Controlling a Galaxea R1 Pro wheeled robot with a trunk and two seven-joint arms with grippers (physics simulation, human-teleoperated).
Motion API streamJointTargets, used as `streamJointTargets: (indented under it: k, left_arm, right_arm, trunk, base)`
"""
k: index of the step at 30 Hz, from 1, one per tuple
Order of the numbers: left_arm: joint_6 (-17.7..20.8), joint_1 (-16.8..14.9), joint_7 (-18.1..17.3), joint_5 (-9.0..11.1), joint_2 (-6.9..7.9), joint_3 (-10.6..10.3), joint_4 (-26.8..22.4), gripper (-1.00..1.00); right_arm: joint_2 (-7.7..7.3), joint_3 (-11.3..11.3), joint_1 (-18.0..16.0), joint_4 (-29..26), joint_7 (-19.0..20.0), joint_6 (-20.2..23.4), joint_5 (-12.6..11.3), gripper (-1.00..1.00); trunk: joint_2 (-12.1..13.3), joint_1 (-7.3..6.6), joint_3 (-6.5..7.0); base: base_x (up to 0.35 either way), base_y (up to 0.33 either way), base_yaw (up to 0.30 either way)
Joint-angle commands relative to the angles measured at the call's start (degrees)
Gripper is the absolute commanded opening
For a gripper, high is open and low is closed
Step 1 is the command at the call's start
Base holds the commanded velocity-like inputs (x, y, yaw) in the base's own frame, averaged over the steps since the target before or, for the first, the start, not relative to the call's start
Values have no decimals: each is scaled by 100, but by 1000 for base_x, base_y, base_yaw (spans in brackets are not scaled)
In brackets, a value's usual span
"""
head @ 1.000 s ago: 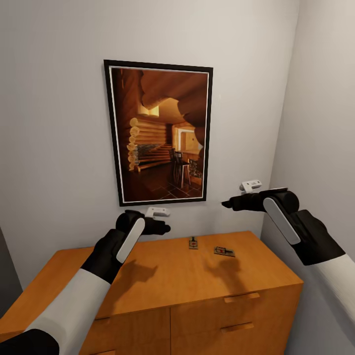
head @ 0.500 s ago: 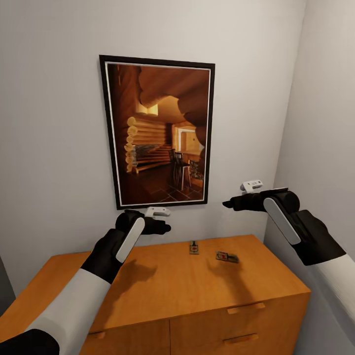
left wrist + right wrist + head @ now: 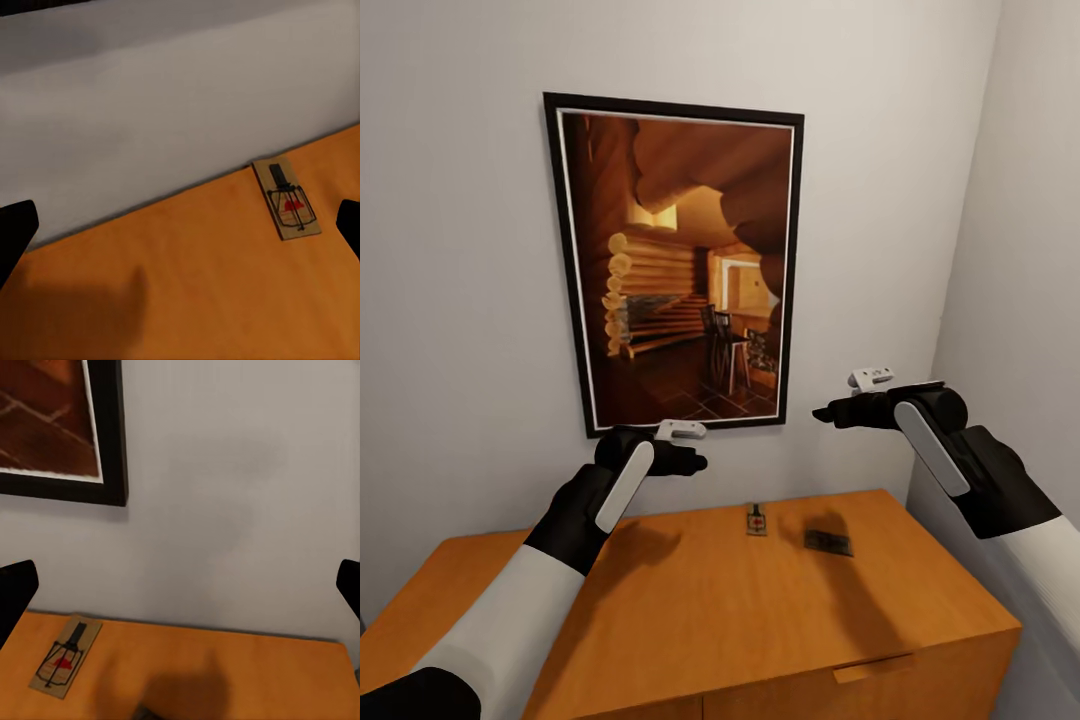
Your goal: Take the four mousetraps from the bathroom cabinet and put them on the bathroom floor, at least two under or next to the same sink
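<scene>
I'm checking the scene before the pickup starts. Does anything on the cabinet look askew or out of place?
Mildly: two mousetraps lie on the cabinet top at different angles. One mousetrap points toward the wall; the other mousetrap lies crosswise in an arm's shadow. Nothing looks damaged.

My forearms are clad in smooth white shells that give way to matte black wrists. Each wrist carries a long white oval inlay along its side. My left gripper (image 3: 690, 455) and right gripper (image 3: 830, 410) are black, each topped by a small white clip-like block. My fingertips (image 3: 15, 232) look plain black.
</scene>
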Motion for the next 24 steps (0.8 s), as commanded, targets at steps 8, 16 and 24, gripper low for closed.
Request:
streamJointTargets:
  k: [8, 16, 24]
  left_arm:
    - [16, -6, 54, 76, -5, -14, 39, 100]
    - [16, -6, 51, 99, -85, -24, 304, 100]
    - [16, -6, 51, 256, -131, -26, 561, 100]
  right_arm:
    - [-11, 44, -8, -2, -61, 13, -53, 100]
    - [-14, 186, -8, 5, -63, 13, -53, 100]
    - [-9, 267, -8, 7, -64, 13, -47, 100]
  trunk:
    - [-7, 2, -9]
    - [-7, 2, -9]
    - [-7, 2, -9]
  base:
    - [22, 0, 0]
    - [4, 0, 0]
    - [0, 0, 0]
